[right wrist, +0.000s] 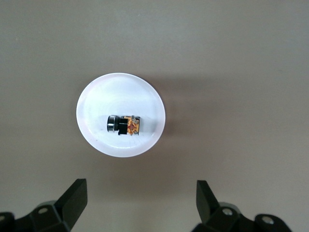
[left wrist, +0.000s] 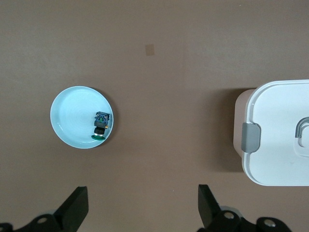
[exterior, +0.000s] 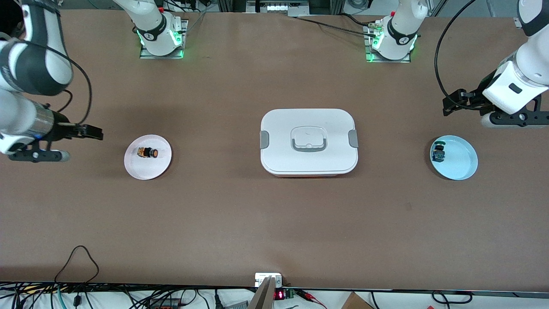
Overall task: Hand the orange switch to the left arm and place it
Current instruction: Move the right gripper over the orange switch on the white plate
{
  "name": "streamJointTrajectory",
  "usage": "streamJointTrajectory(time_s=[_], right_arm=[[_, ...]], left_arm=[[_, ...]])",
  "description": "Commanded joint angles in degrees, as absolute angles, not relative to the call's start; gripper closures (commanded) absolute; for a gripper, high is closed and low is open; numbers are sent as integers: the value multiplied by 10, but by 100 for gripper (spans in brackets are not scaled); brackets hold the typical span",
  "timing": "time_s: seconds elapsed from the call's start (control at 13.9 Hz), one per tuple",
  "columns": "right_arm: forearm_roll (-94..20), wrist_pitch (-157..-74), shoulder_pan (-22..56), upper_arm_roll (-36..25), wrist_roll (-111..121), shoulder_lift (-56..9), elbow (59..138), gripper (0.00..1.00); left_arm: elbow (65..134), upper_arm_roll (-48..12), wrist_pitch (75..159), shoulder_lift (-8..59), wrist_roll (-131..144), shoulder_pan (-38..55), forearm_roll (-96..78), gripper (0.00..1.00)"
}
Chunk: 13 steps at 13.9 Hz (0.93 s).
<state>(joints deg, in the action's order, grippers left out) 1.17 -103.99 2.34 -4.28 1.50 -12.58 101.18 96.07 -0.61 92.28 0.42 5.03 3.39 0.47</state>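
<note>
The orange switch [exterior: 148,152] lies on its side on a small white plate [exterior: 141,169] toward the right arm's end of the table. It also shows in the right wrist view [right wrist: 123,125] on that plate [right wrist: 96,101]. My right gripper [exterior: 96,132] is open and empty in the air beside the plate; in its wrist view [right wrist: 141,186] the plate lies off from the fingertips. The white box [exterior: 309,141] stands lidded at the table's middle and shows in the left wrist view [left wrist: 280,133]. My left gripper [exterior: 448,105] is open and empty [left wrist: 143,193] near a blue plate.
The blue plate [exterior: 461,163] toward the left arm's end holds a small blue-and-green-topped black component [exterior: 438,152], also seen in the left wrist view [left wrist: 100,124]. The arm bases [exterior: 161,36] stand along the table's edge farthest from the front camera. Cables lie along the nearest edge.
</note>
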Motion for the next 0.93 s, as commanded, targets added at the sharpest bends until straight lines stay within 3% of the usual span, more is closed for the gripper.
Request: streamJointTrajectory(time_s=[0.0, 0.65, 0.86], right_arm=[[11, -1111, 40, -42, 20, -120, 1074, 0], [9, -1344, 61, -41, 11, -135, 1243, 0], [9, -1376, 61, -41, 11, -143, 1261, 0]], left_arm=[[958, -1, 917, 4, 53, 40, 17, 0], [958, -1, 917, 4, 53, 40, 17, 0], [958, -1, 917, 4, 53, 40, 17, 0]])
